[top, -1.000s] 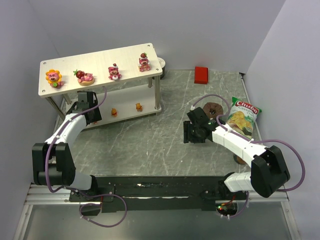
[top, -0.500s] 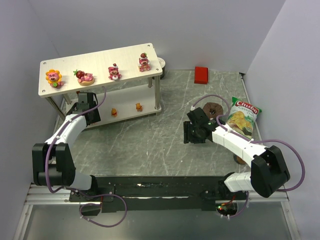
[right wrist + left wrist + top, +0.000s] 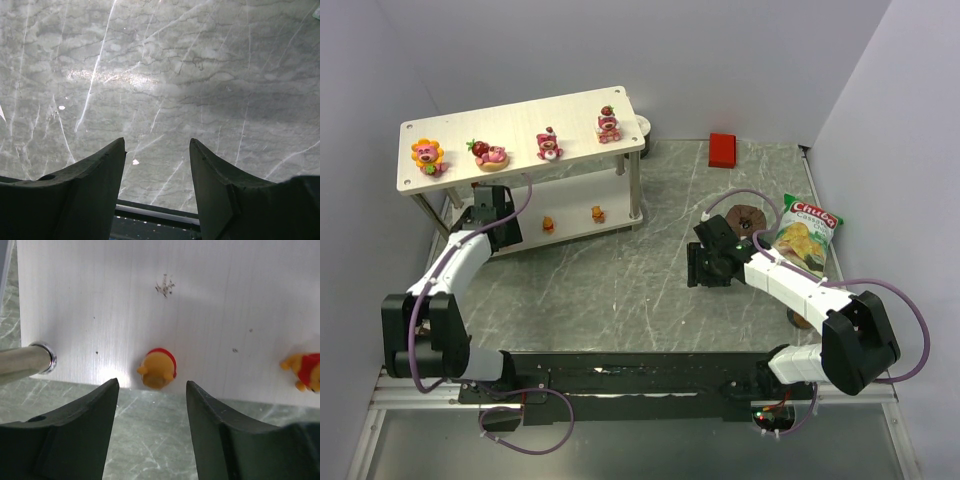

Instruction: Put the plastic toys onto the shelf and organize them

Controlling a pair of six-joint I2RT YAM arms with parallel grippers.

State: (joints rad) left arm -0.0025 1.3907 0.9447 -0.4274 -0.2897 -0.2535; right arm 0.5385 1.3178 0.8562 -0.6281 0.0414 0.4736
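Left end effector [image 3: 151, 392] spreading by tiny orange plastic bear [image 3: 157, 369] on pale wooden shelf [image 3: 225, 300] lower board; right end effector [image 3: 156, 142] spread, empty.

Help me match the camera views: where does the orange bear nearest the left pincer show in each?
Top external: unseen, hidden under the left pincer.
Left wrist: orange bear at centre, just beyond the open pincer.
Right wrist: not in it.
Shared landmark: the shelf, its pale lower board.
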